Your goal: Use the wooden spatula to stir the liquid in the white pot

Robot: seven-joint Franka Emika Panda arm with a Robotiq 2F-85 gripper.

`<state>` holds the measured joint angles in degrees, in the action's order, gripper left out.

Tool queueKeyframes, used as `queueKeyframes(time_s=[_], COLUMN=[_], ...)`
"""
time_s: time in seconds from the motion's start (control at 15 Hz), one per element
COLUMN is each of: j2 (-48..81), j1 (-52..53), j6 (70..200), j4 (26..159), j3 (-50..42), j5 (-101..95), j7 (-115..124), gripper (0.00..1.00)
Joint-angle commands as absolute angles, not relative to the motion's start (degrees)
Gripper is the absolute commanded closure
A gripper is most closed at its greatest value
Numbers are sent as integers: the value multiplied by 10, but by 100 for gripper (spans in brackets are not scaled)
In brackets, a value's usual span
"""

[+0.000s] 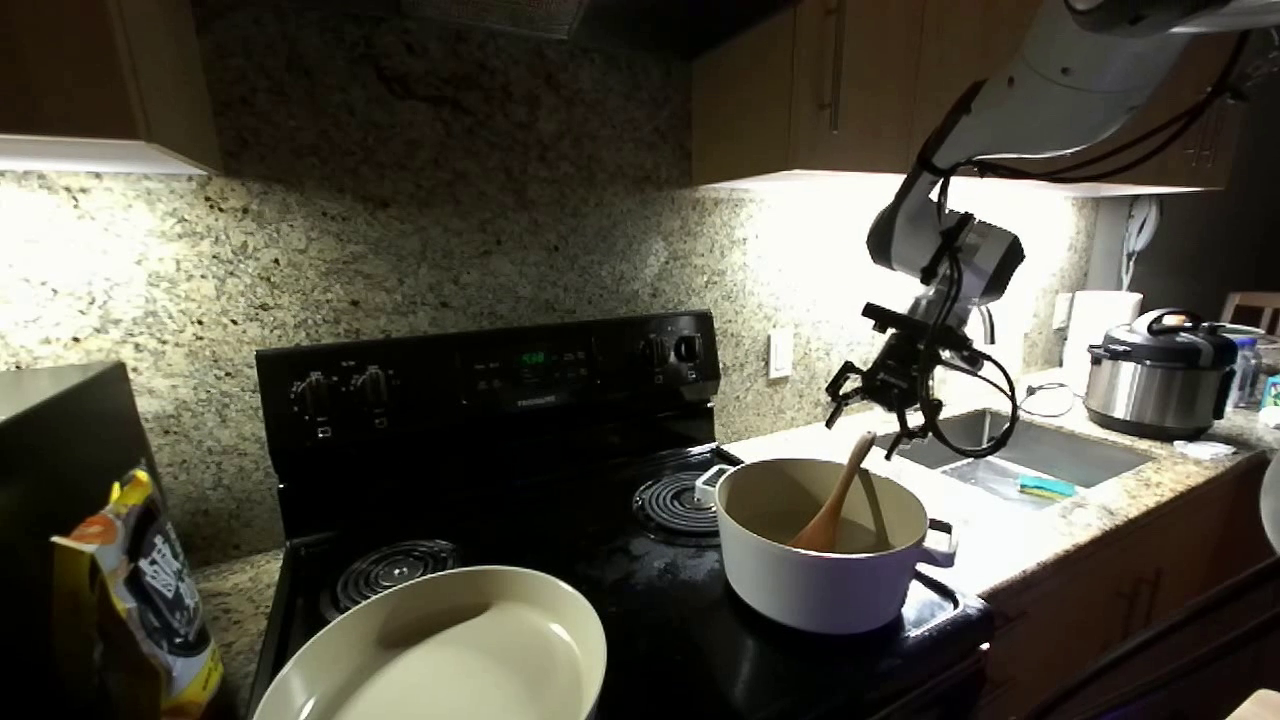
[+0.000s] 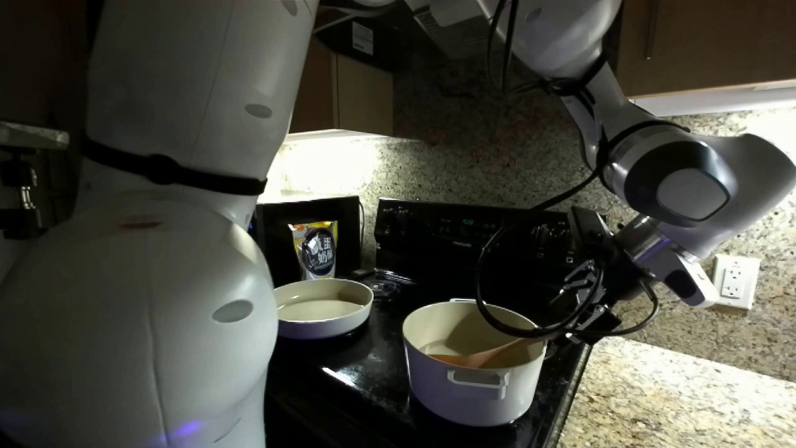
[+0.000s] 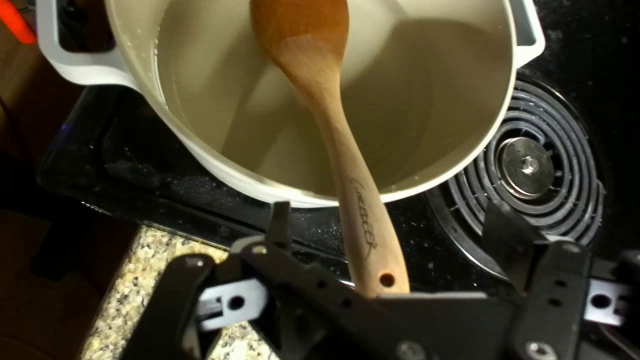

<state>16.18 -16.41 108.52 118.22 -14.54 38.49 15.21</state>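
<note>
The long, light orange-brown wooden spatula (image 3: 334, 125) leans in the round, straight-sided white pot (image 1: 800, 585), broad end down, handle crossing the rim. I expect it to be light and stiff, though its rounded handle could twist in a loose grip; I'd take hold outside the rim, near the hole close to its end. Dark lettering marks the pale handle, and the wood deepens to orange toward the broad end, amid pale liquid (image 3: 215, 100). My black gripper (image 1: 863, 433) holds nothing, its fingers (image 3: 279, 222) spread wide, the handle showing between them in the wrist view. The black stove (image 1: 640, 600) bears the pot and, apart from it, a shallow cream oval dish (image 2: 323, 328).
</note>
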Motion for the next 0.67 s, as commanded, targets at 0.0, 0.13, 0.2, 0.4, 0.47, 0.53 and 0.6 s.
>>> queueKeyframes(time_s=[0.0,0.13,0.2,0.4,0.47,0.53,0.6], j2=[177,186,192,205,210,214,218], j1=[-183,-186,-189,-192,-191,-191,-191], j6=[1057,1041,1029,1006,1001,998,994], j4=[1160,1150,1144,1132,1126,1122,1117], j3=[-146,-147,-146,-147,-147,-147,-147], j5=[415,410,406,403,398,397,393], j7=[122,122,119,116,117,116,115], gripper=[33,47,55,74,80,87,92])
